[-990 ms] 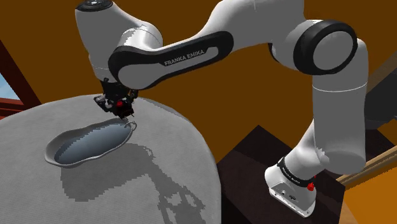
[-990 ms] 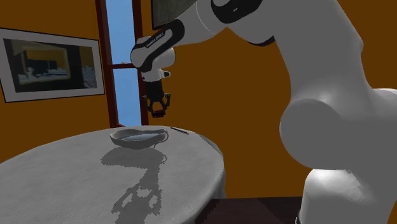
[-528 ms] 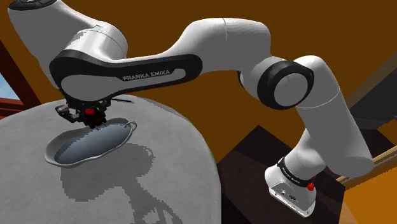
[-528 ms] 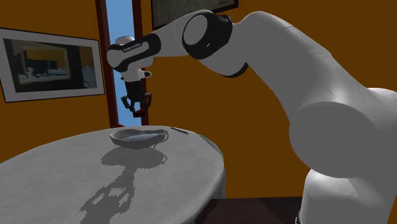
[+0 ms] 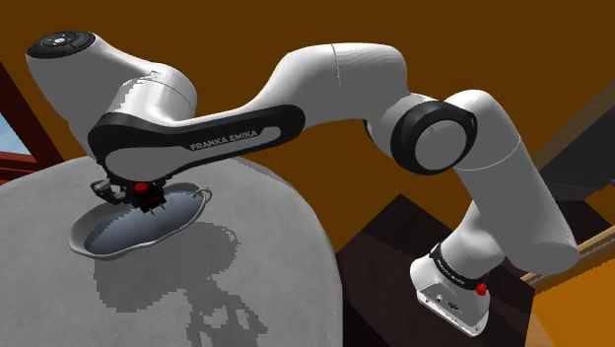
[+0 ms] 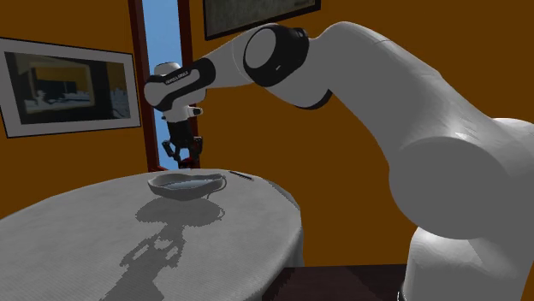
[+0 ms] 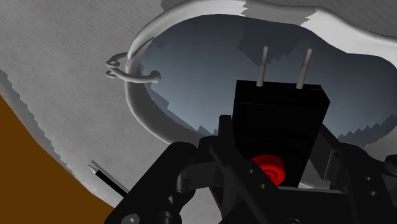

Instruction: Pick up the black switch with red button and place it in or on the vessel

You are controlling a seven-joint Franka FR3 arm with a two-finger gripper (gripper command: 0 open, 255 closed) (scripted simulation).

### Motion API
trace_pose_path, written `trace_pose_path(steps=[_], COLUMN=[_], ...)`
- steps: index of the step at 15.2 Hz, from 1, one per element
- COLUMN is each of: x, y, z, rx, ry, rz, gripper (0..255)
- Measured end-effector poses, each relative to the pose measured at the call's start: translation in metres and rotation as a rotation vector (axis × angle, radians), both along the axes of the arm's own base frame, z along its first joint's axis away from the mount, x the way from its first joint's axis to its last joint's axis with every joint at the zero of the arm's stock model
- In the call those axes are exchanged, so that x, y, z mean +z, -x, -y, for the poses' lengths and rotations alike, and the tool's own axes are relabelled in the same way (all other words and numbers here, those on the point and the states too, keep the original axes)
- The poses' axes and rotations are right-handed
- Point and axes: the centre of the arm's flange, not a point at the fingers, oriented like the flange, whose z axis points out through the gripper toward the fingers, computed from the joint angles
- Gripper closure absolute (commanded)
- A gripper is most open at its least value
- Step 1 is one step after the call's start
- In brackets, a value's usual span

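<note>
The round grey cloth-textured counter point(image 5: 251, 261) stands in a room with orange-brown walls. In the second exterior view, a framed picture point(image 6: 68, 85) hangs at 9 o'clock. A blue window strip point(image 6: 163, 43) in a dark red frame rises at 12 o'clock of the shallow grey oblong vessel point(image 6: 180, 187).

A thin dark rod point(image 6: 241, 176) lies on the counter at 3 o'clock of the vessel, apart from it. The dark box stand point(image 5: 394, 256) sits at 4 o'clock in the shoulder view.

The gripper point(image 5: 143, 197) hangs over the vessel basin. Its fingers point(image 7: 210, 165) are clamped on the black box-shaped switch with red button point(image 7: 280, 114). The switch is clear of the counter, and its two metal prongs point(image 7: 264, 67) point toward the basin. The vessel's small ring handle point(image 7: 130, 71) lies beside the rim.
</note>
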Motion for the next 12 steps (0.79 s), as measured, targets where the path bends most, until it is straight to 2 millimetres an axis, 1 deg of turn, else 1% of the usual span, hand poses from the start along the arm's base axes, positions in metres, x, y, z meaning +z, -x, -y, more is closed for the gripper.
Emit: trace_pose_path(steps=[6, 12], x=[-0.028, -0.031], y=[-0.001, 0.0], z=[0.001, 0.0], rx=[0.0, 0.0], ry=[0.0, 0.0], rz=[0.0, 0.0], gripper=[255, 255])
